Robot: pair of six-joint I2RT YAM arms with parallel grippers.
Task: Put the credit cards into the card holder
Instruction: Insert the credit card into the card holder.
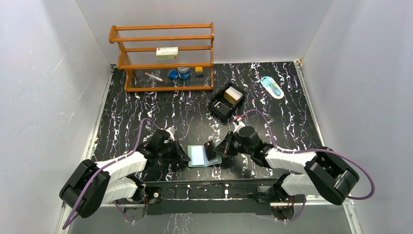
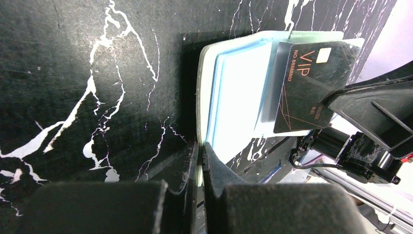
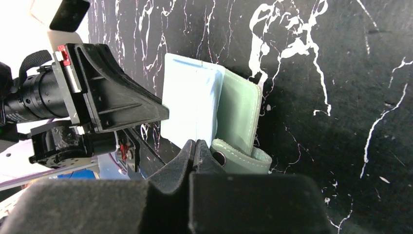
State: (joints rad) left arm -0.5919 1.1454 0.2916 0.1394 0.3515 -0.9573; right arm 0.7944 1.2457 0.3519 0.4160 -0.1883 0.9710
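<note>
The teal card holder lies open on the table near the front edge, its pale blue pockets up. My left gripper is shut on its left edge, as the left wrist view shows. My right gripper is shut on a black VIP credit card and holds it tilted over the holder's right half; its lower edge touches the pockets. In the right wrist view the shut fingertips sit just before the holder, beside its snap tab; the card is edge-on there. More cards stand in a black box.
The black compartmented box sits behind the holder at mid table. A wooden shelf with small items stands at the back left. A blue-white oval object lies at the back right. White walls enclose the table.
</note>
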